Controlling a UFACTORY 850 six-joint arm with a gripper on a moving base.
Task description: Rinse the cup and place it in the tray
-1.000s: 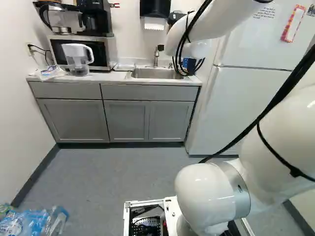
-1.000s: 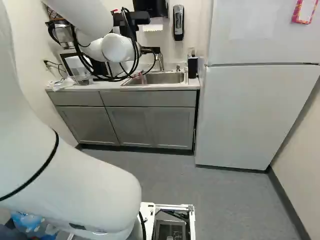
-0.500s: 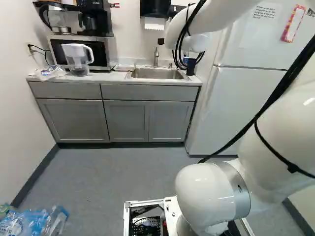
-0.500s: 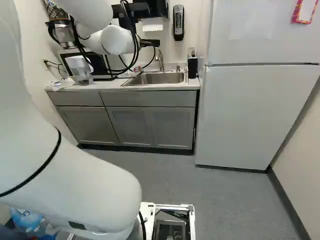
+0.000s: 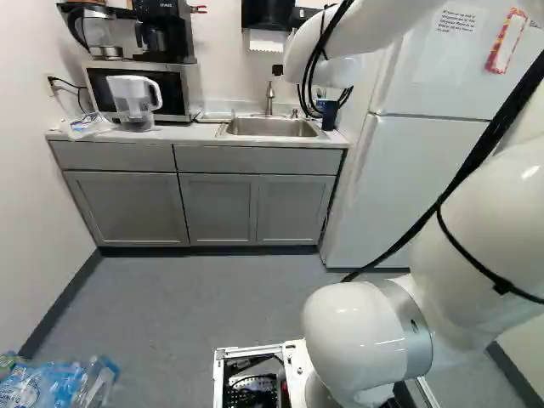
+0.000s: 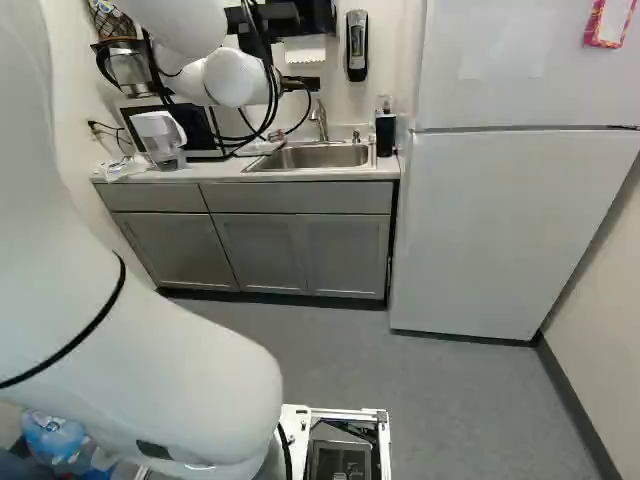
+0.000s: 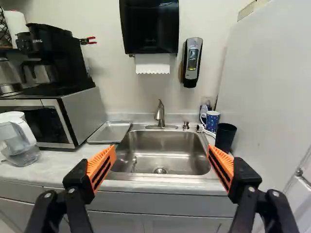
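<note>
My gripper (image 6: 300, 85) is partly visible beyond the arm's wrist in the right base view. In the wrist view the gripper (image 7: 162, 167) stands wide open, its orange pads far apart with nothing held, facing the sink (image 7: 160, 145). Past the finger on the refrigerator side, a dark cup (image 7: 225, 137) stands upright on the counter at the sink's edge. A blue patterned mug (image 7: 212, 121) stands just behind it. I cannot tell which is the task's cup. The shallow metal tray (image 7: 110, 132) lies between microwave and sink; nothing shows in it.
A faucet (image 7: 160, 114) rises behind the sink, and a small slender object (image 7: 134, 163) is in the basin. Microwave (image 7: 65, 116) and water pitcher (image 7: 18, 139) stand on the counter. The refrigerator (image 6: 510, 230) borders its other end. Soap and towel dispensers (image 7: 149, 26) hang above.
The arm's far end and the open gripper have risen above the counter, mostly during the first half second. The base has not moved, and the cup, mug and tray show no shift.
</note>
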